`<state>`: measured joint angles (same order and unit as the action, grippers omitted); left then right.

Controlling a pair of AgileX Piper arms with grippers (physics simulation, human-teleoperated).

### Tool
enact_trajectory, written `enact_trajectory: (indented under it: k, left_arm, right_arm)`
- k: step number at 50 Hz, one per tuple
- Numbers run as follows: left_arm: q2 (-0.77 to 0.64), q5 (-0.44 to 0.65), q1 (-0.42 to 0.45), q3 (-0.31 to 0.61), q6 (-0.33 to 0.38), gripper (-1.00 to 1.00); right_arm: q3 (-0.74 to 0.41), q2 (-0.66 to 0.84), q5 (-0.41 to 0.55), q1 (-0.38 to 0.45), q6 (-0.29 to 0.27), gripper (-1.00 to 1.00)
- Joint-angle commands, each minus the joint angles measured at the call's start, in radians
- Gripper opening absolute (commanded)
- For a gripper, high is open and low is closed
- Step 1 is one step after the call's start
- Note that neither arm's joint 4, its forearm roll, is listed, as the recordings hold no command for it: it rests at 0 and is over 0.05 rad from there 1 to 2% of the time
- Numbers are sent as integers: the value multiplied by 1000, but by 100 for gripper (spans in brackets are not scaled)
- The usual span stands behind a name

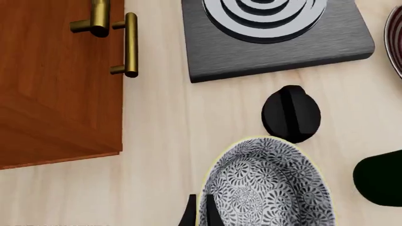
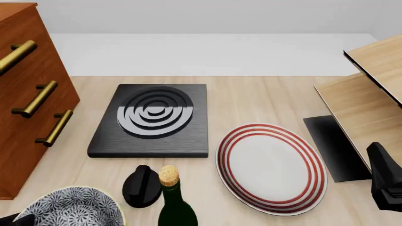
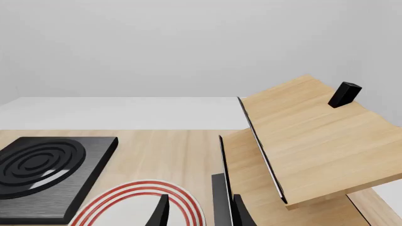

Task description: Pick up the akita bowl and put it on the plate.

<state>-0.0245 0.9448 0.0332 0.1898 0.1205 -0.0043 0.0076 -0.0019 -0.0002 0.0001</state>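
The plate (image 2: 271, 165) lies bare on the table, right of the black stove (image 2: 152, 120). The akita bowl (image 2: 72, 209) sits at the near-left corner, beside a dark bottle (image 2: 174, 205). The left gripper (image 1: 199, 213) straddles its rim — one finger inside, one outside, clamped. So the grasp is in hand; next it wants lifting clear of the bottle. The right gripper (image 3: 199, 209) idles, parted.

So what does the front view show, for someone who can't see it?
A black-and-white akita bowl sits at the near left edge, well left of the red-ringed plate. Between them stand a black knob and a corked bottle, with a black stove behind.
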Motion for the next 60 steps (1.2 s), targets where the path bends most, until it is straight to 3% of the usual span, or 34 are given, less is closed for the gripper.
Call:
enact_trajectory:
  k: [1,3,4,7,12,21,33,48,60]
  left_arm:
    - [-49,15,-38,151,3,-100]
    - [-73,6,-23,197,-69,-100]
    - [-75,-4,-36,202,-34,-100]
    - [-88,-26,-59,246,-26,-100]
    - [-119,-67,-59,300,-57,-100]
    - [-154,-129,-65,390,-38,-100]
    - [-189,-245,-82,431,-57,-100]
    - [-366,-563,-36,403,-106,-100]
    - [-622,-811,68,471,-153,-100]
  right_arm:
    - [0,0,0,0,0,100]
    - [0,0,0,0,0,100]
    - [0,0,0,0,0,100]
    - [0,0,0,0,0,100]
    - [0,0,0,0,0,100]
    - [0,0,0,0,0,100]
    - [0,0,0,0,0,100]
    - [0,0,0,0,0,100]
    - [0,0,0,0,0,100]
